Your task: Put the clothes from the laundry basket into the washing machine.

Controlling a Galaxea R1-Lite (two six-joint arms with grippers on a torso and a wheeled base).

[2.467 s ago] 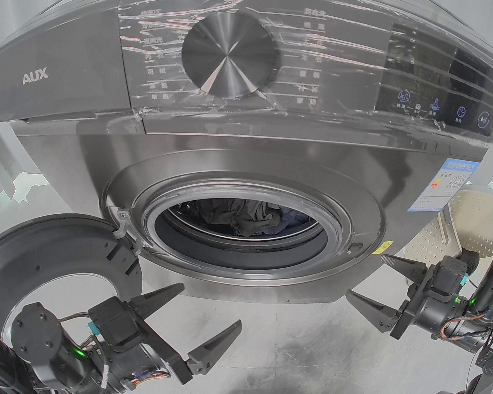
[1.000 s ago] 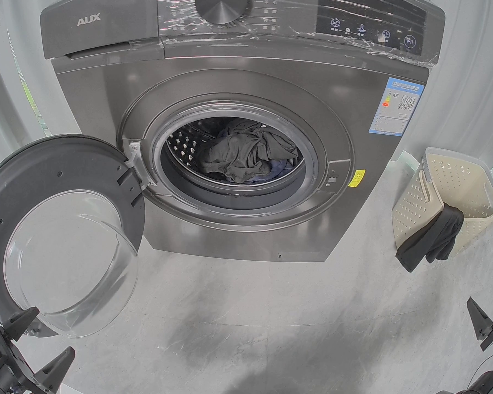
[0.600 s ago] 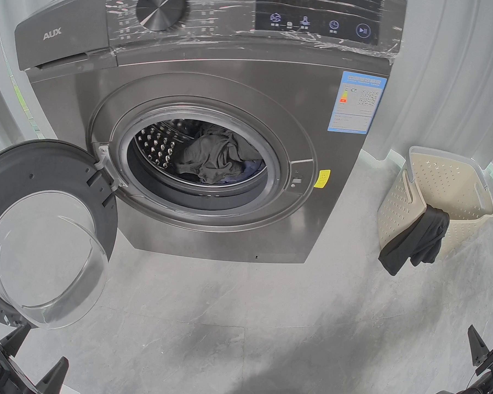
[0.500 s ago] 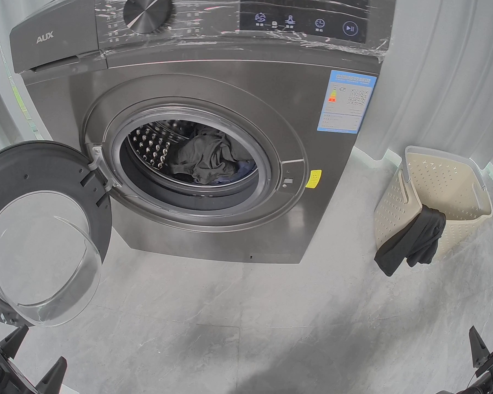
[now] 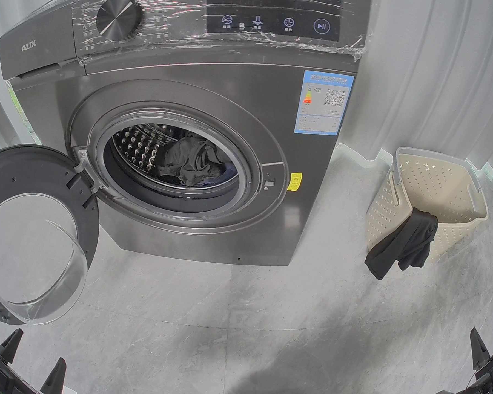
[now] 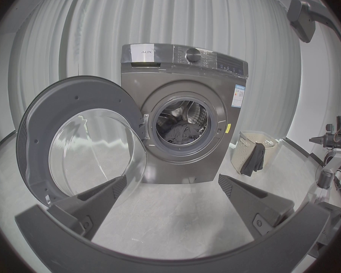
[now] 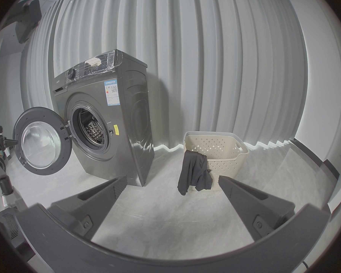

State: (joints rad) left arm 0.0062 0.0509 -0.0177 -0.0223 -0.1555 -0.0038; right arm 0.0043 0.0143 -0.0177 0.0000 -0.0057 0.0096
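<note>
The grey washing machine (image 5: pixel 202 83) stands with its round door (image 5: pixel 33 176) swung open to the left. Dark clothes (image 5: pixel 189 160) lie inside the drum. To the right of the machine, a cream laundry basket (image 5: pixel 443 187) sits on the floor, and a black garment (image 5: pixel 402 244) hangs over its near rim. My left gripper (image 5: pixel 37 347) is low at the left, open and empty, well short of the door. My right gripper (image 5: pixel 488 321) is low at the right, open and empty, some way short of the basket (image 7: pixel 219 148) and the garment (image 7: pixel 193 171).
Grey floor tiles (image 5: pixel 246 313) stretch between me and the machine. White curtains (image 5: pixel 438 56) hang behind the machine and the basket. The open door (image 6: pixel 79 133) juts out over the floor on the left side.
The whole head view has pulled back from the machine and swung right, bringing the basket and black garment into sight. Both grippers now sit at the bottom corners, still open.
</note>
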